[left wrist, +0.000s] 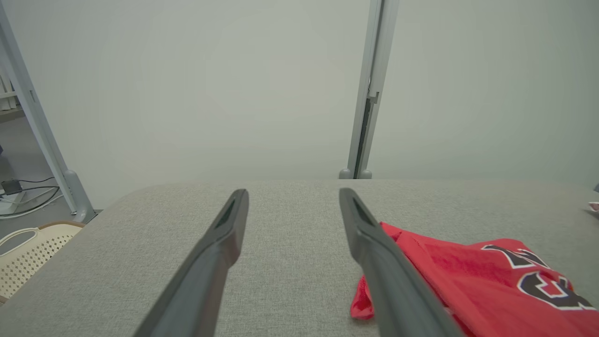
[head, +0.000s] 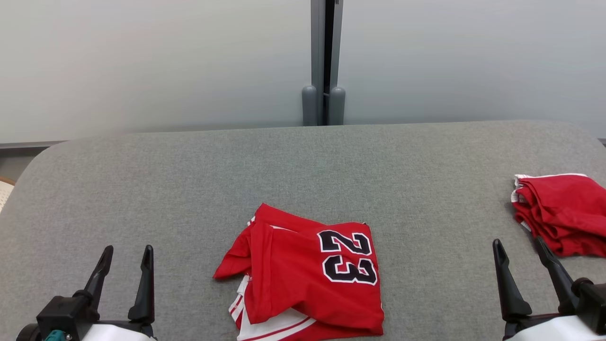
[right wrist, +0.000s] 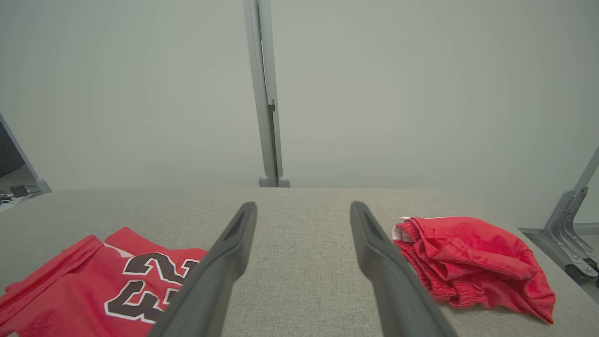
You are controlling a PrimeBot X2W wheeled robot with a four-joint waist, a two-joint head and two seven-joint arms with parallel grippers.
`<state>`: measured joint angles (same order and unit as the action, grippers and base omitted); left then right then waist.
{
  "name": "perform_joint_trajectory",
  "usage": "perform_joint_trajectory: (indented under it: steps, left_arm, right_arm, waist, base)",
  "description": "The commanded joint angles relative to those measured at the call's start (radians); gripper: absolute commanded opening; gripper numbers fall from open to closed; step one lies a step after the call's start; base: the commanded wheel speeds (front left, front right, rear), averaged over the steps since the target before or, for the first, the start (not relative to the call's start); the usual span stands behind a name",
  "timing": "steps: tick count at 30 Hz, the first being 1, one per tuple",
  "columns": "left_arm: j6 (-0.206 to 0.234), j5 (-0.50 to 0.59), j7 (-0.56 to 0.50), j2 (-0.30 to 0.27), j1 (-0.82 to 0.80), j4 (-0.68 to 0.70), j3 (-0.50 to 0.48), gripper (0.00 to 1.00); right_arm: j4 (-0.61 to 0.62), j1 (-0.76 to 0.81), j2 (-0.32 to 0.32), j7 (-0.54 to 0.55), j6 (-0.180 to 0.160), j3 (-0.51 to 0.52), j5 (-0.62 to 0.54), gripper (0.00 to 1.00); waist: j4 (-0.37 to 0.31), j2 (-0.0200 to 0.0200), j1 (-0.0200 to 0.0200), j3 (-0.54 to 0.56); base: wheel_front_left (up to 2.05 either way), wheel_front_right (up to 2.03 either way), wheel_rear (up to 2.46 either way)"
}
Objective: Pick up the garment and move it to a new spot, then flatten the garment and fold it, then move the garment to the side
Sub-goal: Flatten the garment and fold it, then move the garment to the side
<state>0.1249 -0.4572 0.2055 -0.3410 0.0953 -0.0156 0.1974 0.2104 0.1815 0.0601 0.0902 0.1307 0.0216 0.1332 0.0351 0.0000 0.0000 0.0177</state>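
Spread and empty, the left gripper (head: 128, 250) and right gripper (head: 518, 242), each with two long dark fingers, flank the crumpled red number-23 jersey (head: 307, 279) on the grey fabric table (head: 303, 161) in the head view, the left one nearer it. From the left wrist the jersey lies just right of the parted fingers (left wrist: 381, 262). From the right wrist it lies well off left, opposite a red bundled cloth (right wrist: 468, 257).

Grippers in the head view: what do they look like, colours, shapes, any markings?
The left gripper and right gripper each have two long, dark, tapering fingers on black blocky bases, joined to glossy white forearm shells. A small teal part sits beside the left base. Close up, the fingers look matt dark grey, with a narrow recess near each tip.
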Motion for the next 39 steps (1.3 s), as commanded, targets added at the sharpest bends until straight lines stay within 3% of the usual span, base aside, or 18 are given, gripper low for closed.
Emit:
perform_joint_trajectory:
  steps: [1, 15, 28, 39]
  left_arm:
    - [0.008, 0.011, -0.002, -0.005, 0.007, 0.003, -0.001, 1.00]
    - [0.028, 0.003, -0.010, -0.014, 0.021, 0.032, -0.006, 1.00]
    - [0.020, -0.008, -0.013, -0.017, -0.013, 0.051, 0.004, 1.00]
    - [-0.001, -0.015, 0.010, 0.005, -0.118, 0.072, 0.013, 1.00]
  right_arm:
    - [0.004, 0.012, 0.004, 0.006, 0.000, 0.002, 0.008, 1.00]
    - [0.036, 0.028, 0.008, 0.031, 0.000, 0.002, 0.008, 1.00]
    - [0.021, 0.035, 0.002, 0.030, 0.000, 0.003, -0.001, 1.00]
    - [-0.125, -0.031, -0.002, 0.060, 0.000, -0.085, 0.003, 1.00]
  waist:
    - [0.005, 0.0000, 0.0000, 0.007]
    - [0.012, 0.0000, 0.0000, 0.007]
    - [0.044, 0.0000, 0.0000, -0.009]
    - [0.142, 0.0000, 0.0000, -0.104]
  base:
    - [0.00, 0.00, 0.00]
    - [0.00, 0.00, 0.00]
    - [0.00, 0.00, 0.00]
    - [0.00, 0.00, 0.00]
